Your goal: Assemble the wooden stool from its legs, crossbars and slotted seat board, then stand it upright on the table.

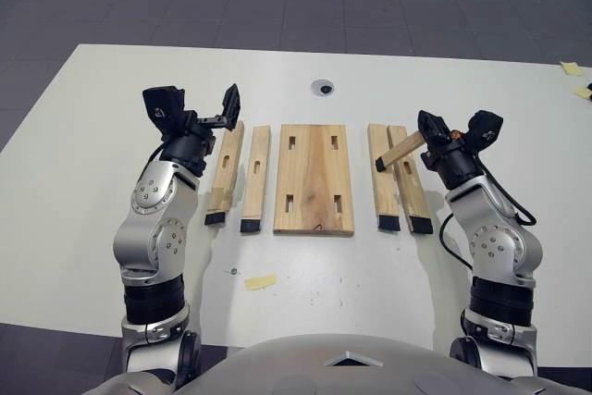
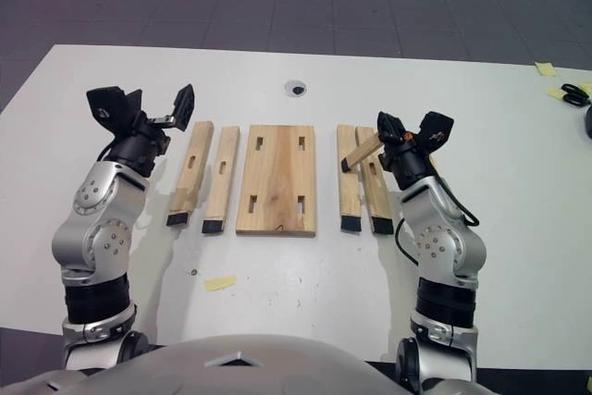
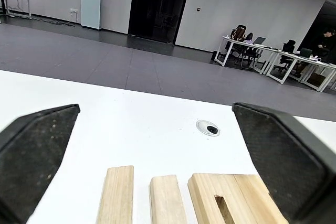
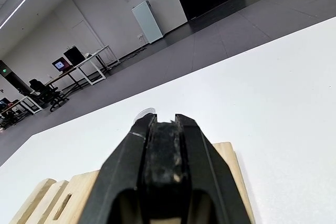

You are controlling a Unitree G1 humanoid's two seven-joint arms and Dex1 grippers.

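Observation:
The slotted seat board [image 1: 314,178] lies flat at the table's middle. Two legs [image 1: 225,171] [image 1: 256,178] lie side by side to its left, black caps toward me. Another pair of legs [image 1: 381,176] [image 1: 410,179] lies to its right. My left gripper [image 1: 196,106] hovers open and empty above the far end of the left legs; its wide-apart fingers [image 3: 37,156] frame the leg tops [image 3: 116,198]. My right gripper [image 1: 430,131] is shut on a short crossbar [image 1: 400,151], which slants over the right legs. In the right wrist view its fingers [image 4: 157,166] are pressed together.
A round cable hole [image 1: 322,88] sits in the white table [image 1: 111,99] beyond the board. A scrap of yellow tape [image 1: 260,281] and a small screw [image 1: 233,271] lie near the front. Yellow notes [image 1: 572,68] and scissors [image 2: 575,92] lie at the far right edge.

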